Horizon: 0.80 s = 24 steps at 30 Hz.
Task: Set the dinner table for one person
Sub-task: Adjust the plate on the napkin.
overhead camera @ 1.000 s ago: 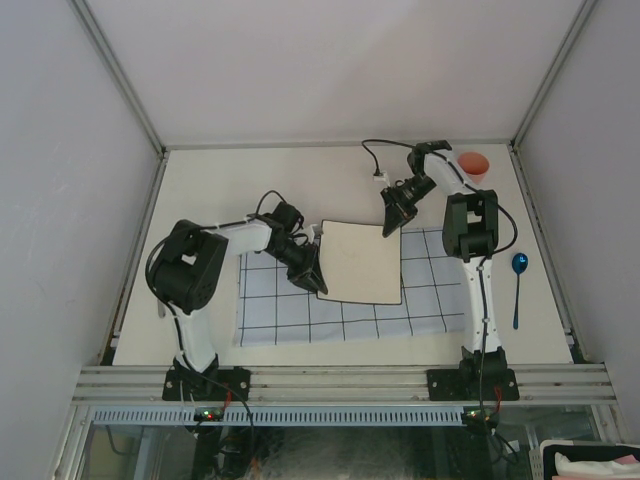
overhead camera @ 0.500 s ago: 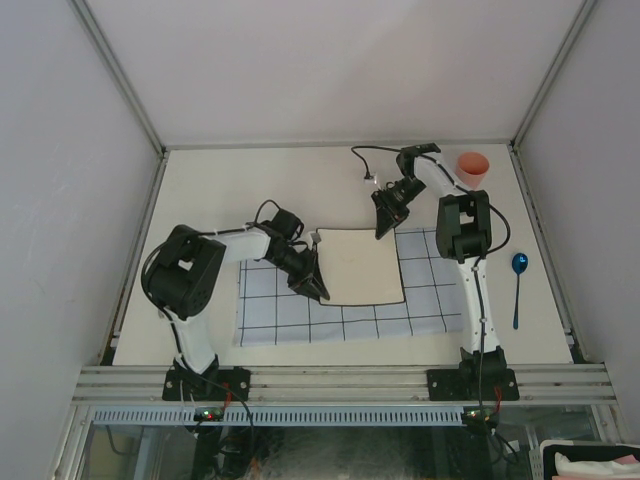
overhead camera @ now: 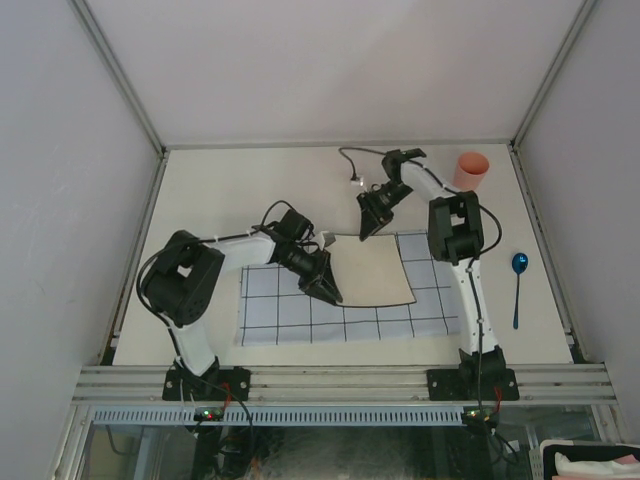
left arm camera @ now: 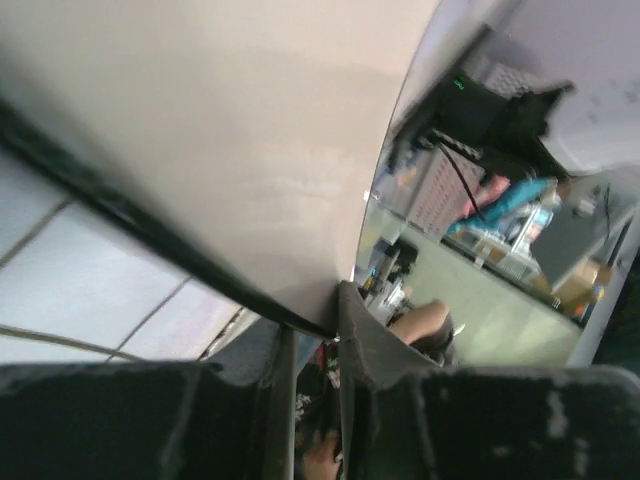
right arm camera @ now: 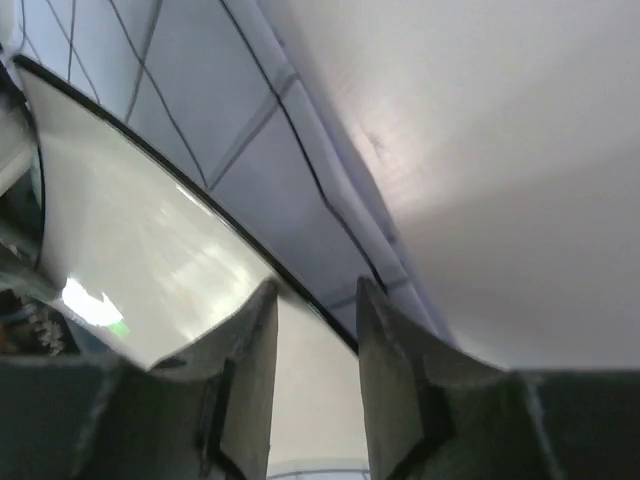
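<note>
Your left gripper (overhead camera: 332, 293) pinching the near-left corner of the square plate (overhead camera: 372, 268), plate over the grid cloth (overhead camera: 432, 300) on the dinner table (overhead camera: 225, 190); your right gripper (overhead camera: 368, 228) at its far edge, jaws slightly spread astride the rim

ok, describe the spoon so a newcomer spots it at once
On the off-white table, look right of the checked cloth and the right arm. The spoon lies alone near the right edge. It is thin and blue, unlike the orange cup behind it.
</note>
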{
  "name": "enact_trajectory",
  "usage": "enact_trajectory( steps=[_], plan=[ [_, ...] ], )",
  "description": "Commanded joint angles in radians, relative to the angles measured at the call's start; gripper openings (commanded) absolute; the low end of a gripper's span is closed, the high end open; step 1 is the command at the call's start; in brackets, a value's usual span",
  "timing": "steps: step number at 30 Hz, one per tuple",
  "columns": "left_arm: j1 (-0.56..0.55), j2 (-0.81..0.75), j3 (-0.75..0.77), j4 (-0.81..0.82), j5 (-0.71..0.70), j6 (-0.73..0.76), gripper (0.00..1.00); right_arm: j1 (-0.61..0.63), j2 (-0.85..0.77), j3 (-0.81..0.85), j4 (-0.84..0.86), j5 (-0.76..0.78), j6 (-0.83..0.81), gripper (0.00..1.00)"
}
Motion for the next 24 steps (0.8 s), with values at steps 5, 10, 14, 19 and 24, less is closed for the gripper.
enact_trajectory(
  steps=[5, 10, 14, 19, 24],
  plan=[
    [-0.074, -0.125, 0.016, 0.463, 0.277, 0.071, 0.0, 0.21, -0.04, -0.125, 0.002, -0.151, 0.112, 0.0],
    [-0.017, -0.123, -0.059, 0.302, 0.286, 0.239, 0.0, 0.193, -0.075, -0.228, 0.05, -0.16, 0.102, 0.0],
    [0.005, -0.073, -0.04, 0.169, 0.285, 0.349, 0.0, 0.167, -0.093, -0.272, 0.077, -0.17, 0.098, 0.0],
    [0.003, 0.033, 0.057, -0.008, 0.292, 0.499, 0.0, 0.143, -0.09, -0.235, 0.061, -0.158, 0.089, 0.0],
    [0.003, 0.098, 0.085, -0.098, 0.295, 0.591, 0.0, 0.109, -0.101, -0.204, 0.054, -0.151, 0.096, 0.0]
  ],
)
